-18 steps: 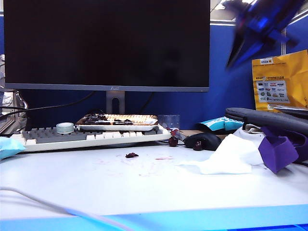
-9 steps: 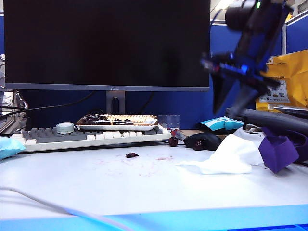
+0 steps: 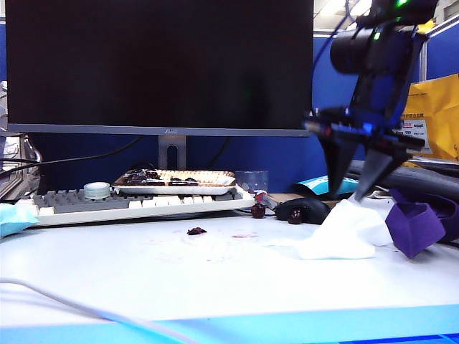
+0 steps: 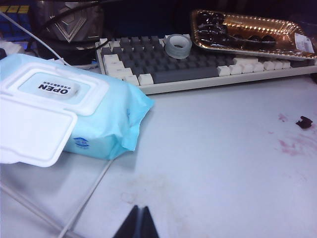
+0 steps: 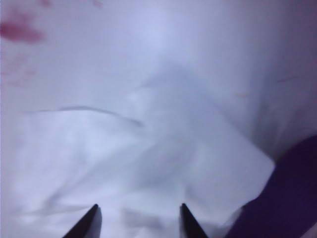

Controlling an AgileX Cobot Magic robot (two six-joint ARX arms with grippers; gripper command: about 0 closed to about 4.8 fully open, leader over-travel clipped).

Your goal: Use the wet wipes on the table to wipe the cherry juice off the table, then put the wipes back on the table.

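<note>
Item: soft, wrinkled white sheet of wet wipes, lying crumpled on the wide flat white table with a light blue front edge, at the right side of the exterior view, just beside a folded purple cloth and in front of a black computer mouse. Right gripper: directly above the raised back edge of the sheet, pointing down, its 2 dark fingers spread wide with nothing between them; in the right wrist view the right gripper shows both tips apart over the white folds, with the purple cloth at one edge. Whether the tips touch the sheet cannot be told. Cherry juice: faint pink-red smears with a small dark pulp bit, on the table well to the left of the sheet, in front of a grey-and-white keyboard; seen also in the left wrist view. Left gripper: low over the table's left part, fingers pressed together, empty, near a light blue pack of wipes with a white flip lid. Behind: large black monitor, foil tray of dark cherries.
</note>
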